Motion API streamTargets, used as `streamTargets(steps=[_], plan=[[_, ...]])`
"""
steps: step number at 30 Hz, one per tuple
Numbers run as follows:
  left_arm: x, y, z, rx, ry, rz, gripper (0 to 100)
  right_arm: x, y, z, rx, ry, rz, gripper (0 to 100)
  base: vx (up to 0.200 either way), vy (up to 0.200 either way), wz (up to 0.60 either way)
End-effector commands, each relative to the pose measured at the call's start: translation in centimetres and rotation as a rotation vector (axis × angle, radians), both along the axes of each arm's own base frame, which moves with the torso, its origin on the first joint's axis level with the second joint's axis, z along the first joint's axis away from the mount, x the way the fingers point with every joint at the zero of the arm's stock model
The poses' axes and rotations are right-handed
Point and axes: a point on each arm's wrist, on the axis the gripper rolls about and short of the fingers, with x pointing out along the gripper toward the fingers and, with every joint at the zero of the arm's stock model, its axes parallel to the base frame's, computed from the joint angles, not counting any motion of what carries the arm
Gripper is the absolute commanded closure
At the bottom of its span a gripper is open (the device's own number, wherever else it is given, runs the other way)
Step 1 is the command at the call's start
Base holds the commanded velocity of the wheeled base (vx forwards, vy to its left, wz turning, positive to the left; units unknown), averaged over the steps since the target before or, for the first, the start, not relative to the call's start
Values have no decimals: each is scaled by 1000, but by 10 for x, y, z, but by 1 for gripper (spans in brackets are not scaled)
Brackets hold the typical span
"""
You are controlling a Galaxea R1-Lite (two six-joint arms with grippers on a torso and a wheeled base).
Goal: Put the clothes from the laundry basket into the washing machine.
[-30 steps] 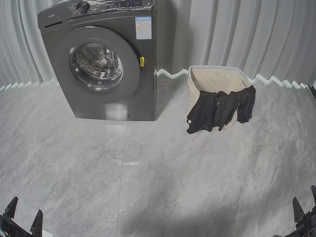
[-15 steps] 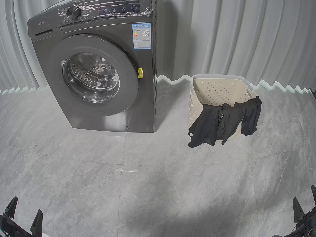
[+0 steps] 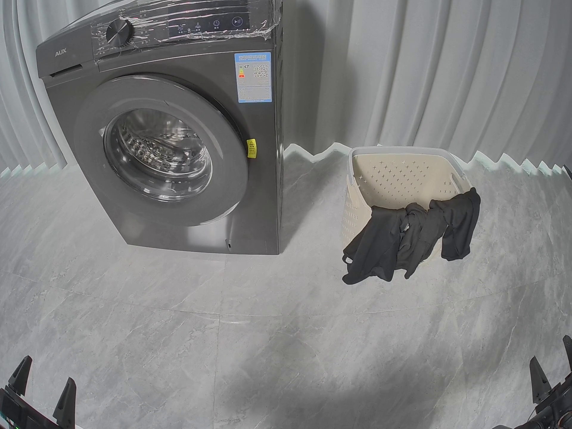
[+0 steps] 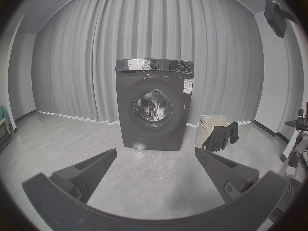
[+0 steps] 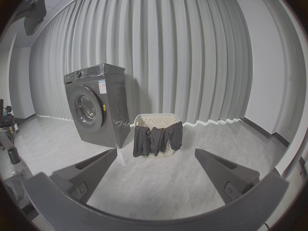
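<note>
I'm looking at the black clothes (image 3: 411,236) hanging over the front rim of the cream laundry basket (image 3: 405,174) — part inside, part outside, with one end trailing down toward the grey floor (image 3: 238,341). I can't tell whether it's one garment or several bunched together. The basket sits near the washing machine (image 3: 262,204), off to the robot's right of it. The machine's round door (image 3: 158,153) looks shut to me, so I'd guess it needs opening before anything goes in.

Both arms are low and well apart from the work. The left gripper (image 3: 47,372) has its fingers spread wide with nothing between them, and the right gripper (image 3: 551,353) is spread and empty too.

The cloth looks light, thin and limp — I'd expect it to sag and hang long when lifted, and a loose end could drag or catch on the perforated basket wall. I'd pinch it at the gathered fold where it crosses the rim, not at a dangling hem, so the whole bundle comes up together
</note>
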Motion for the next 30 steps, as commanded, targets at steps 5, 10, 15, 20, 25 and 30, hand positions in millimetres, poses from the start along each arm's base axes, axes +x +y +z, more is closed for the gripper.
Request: streamTargets(steps=[5,10,15,20,25,30], plan=[[0,0,-5,-2,0,0,0,0,0,-5,0,1,-1,0,0,0,0],[0,0,-5,-4,0,0,0,0,0,-5,0,1,-1,0,120,0,0],[0,0,-5,-5,-1,0,0,0,0,-5,0,1,-1,0,200,0,0],[0,0,-5,-5,-1,0,0,0,0,-5,0,1,2,0,160,0,0],[0,0,-5,-5,-1,0,0,0,0,-5,0,1,2,0,0,0,0],[0,0,-5,-5,-1,0,0,0,0,-5,-2,1,4,0,0,0,-120]])
